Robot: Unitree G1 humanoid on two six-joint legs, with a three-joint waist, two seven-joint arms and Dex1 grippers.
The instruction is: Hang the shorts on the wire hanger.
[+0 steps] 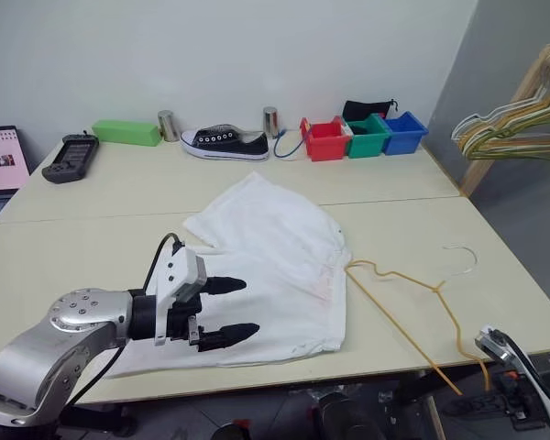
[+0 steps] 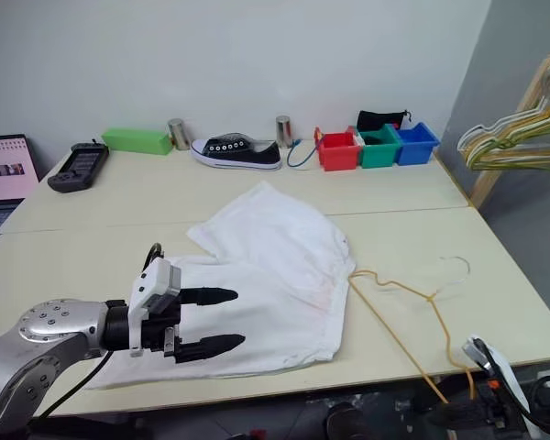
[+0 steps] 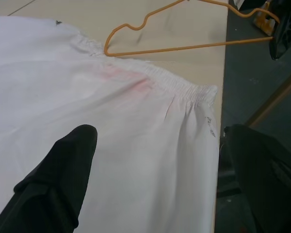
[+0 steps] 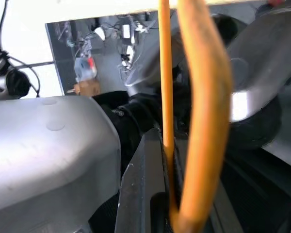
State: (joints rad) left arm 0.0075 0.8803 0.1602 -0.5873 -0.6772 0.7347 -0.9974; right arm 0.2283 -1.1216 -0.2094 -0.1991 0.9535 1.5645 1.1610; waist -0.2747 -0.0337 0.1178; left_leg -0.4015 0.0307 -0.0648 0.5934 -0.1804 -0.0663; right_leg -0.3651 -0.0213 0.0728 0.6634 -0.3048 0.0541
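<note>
The right claw [image 2: 477, 353] gripped the hanger [image 1: 412, 302] at the worktop [image 1: 495, 266] edge, while the left claw [image 1: 222, 312] hung open over the shorts [image 1: 275, 266], seemingly ready to feed them on.

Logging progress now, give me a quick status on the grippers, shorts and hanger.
Left gripper open, over the shorts. Right gripper shut on the wire hanger at the table edge. Shorts flat, not hung. Nothing in the way.

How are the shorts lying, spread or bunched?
Spread flat: the shorts lie open on the table, waistband toward the hanger.
</note>
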